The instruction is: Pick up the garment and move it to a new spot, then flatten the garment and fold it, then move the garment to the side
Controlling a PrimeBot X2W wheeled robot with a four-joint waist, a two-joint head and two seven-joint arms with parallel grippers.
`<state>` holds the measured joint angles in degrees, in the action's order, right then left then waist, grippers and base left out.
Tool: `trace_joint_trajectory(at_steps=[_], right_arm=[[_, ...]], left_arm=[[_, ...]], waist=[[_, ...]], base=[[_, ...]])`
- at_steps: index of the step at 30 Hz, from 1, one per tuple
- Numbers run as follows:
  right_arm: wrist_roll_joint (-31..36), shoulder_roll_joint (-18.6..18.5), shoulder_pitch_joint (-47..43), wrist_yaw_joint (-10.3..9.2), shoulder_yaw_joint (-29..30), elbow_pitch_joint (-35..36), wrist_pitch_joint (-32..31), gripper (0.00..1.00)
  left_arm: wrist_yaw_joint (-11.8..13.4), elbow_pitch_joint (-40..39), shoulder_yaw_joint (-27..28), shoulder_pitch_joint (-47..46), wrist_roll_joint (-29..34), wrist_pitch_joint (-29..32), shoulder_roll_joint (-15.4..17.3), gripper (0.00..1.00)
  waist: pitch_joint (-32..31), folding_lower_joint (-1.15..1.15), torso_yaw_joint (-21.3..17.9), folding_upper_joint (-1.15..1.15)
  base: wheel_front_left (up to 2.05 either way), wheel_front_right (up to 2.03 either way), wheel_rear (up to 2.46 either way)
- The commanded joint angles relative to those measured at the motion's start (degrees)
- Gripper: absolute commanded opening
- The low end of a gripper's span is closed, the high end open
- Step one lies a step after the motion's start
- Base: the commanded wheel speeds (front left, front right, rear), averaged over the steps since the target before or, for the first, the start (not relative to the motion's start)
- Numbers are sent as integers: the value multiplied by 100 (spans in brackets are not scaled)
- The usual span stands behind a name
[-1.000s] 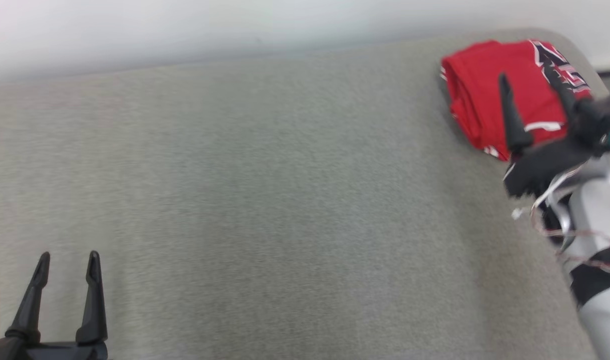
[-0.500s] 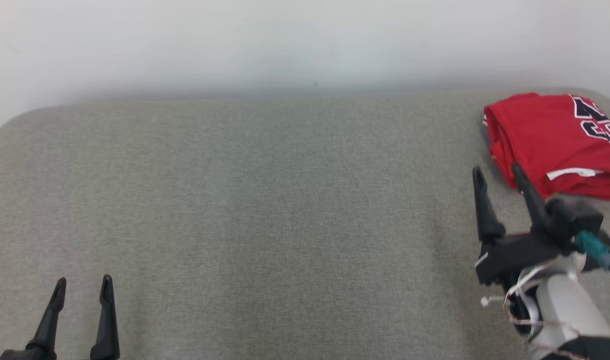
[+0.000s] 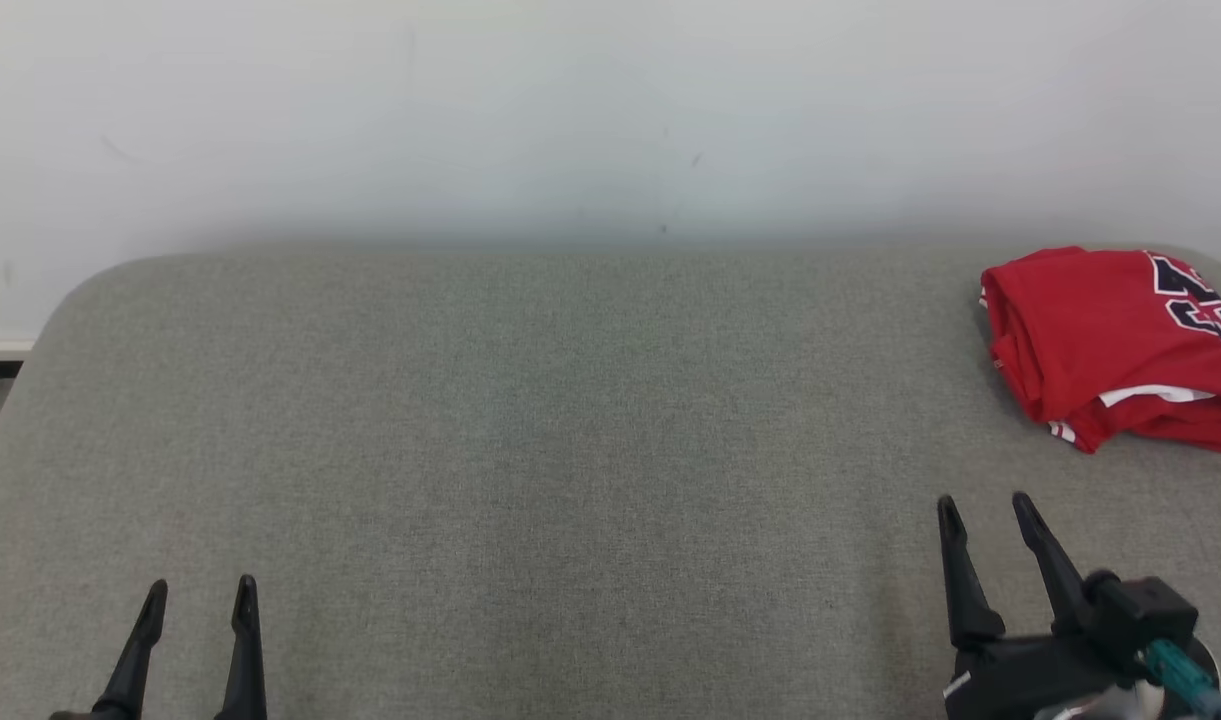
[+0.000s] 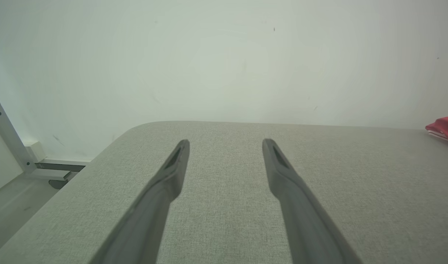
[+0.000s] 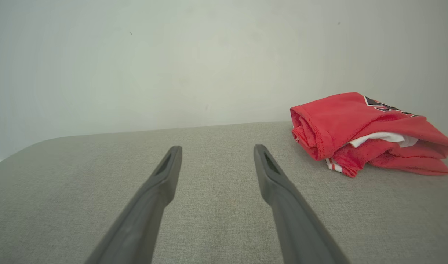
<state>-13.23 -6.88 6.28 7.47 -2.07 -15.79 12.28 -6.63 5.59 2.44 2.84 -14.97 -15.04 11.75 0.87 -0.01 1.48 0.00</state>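
Two grippers are in view, both released and holding nothing. My left gripper (image 3: 201, 585) sits at the lower left of the head view, jaws apart over bare fabric. My right gripper (image 3: 982, 500) sits at the lower right, jaws likewise apart.

Surface: the bench (image 3: 570, 450) is covered in grey woven fabric and has rounded far corners. Behind it stands a plain pale wall (image 3: 570, 120) with a few small dark specks. I cannot tell whether bench and wall touch. In the left wrist view, a grey metal post (image 4: 3, 135) and a strip of floor (image 4: 11, 205) show past the bench's left corner.

Garment: the garment (image 3: 1100, 340) is red with white trim and dark numerals. It lies as a folded bundle at the far right of the bench, near the far edge. It is well apart from my left gripper. It lies ahead and to the right of my right gripper, not touching it.

Limits of view:
- The right edge of the head view cuts off the garment, so its full extent is not seen.
- The numerals are partly cut off and cannot be read.
- In the left wrist view, a red corner of the garment sits at the right edge.
- The bases of both grippers run off the bottom of the head view.
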Motion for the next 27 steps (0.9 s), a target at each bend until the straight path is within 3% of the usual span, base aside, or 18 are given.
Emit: trace_joint_trajectory(at_steps=[1, 10, 27], right_arm=[[78, 53, -195, -1, 77, 116, -1, 100], [224, 272, -762, -1, 226, 601, -153, 100], [247, 363, -939, -1, 292, 868, -263, 100]], left_arm=[[-36, 37, 0, 92, 35, -17, -24, 100], [-59, 212, -84, 135, -71, -17, -32, 100], [-64, 380, -118, 131, 3, -17, 44, 100]], waist=[[-92, 1, -14, 0], [-175, 1, -78, 0], [-188, 1, -96, 0]], base=[[0, 0, 0], [0, 0, 0], [0, 0, 0]])
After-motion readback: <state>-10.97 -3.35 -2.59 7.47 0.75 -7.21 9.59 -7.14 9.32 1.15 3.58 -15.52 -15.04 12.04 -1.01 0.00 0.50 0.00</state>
